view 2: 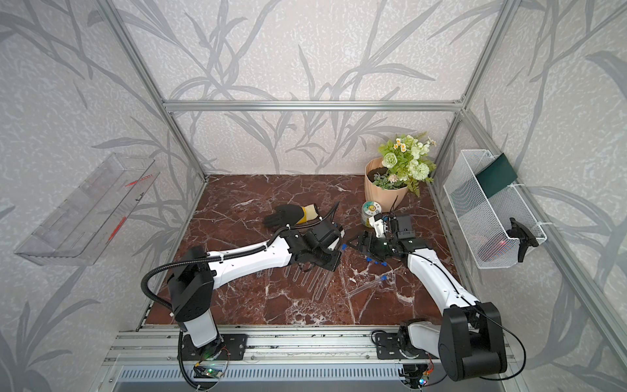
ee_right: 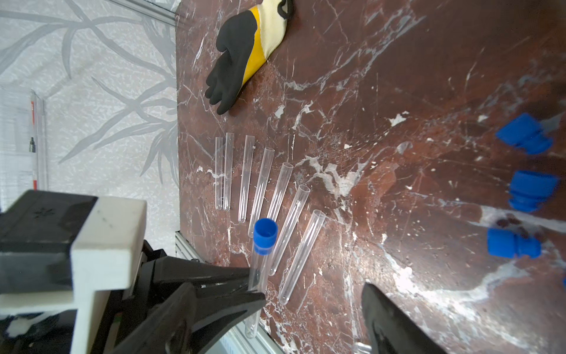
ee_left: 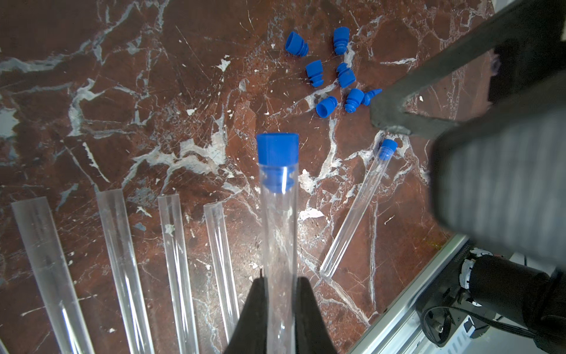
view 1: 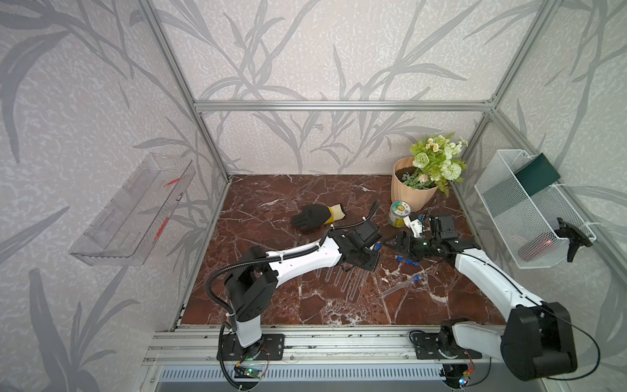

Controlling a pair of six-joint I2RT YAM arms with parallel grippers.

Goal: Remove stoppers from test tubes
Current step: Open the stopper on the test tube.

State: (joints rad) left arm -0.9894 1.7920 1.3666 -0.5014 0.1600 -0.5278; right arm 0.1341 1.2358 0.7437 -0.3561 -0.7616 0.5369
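Test tube, stopper on, sits clamped in left hand.

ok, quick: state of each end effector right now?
Left end effector: closed on a stoppered test tube.
Right end effector: open, holding nothing.

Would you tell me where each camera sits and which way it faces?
Top views: high at the front, looking down on the table; left arm and right arm show whole.
Left wrist: looks past the left gripper, fingers shut on a capped tube; right arm at the edge.
Right wrist: looks past the open right gripper at bare tubes and a glove.
Shared: both wrist views show the capped tube and loose stoppers.
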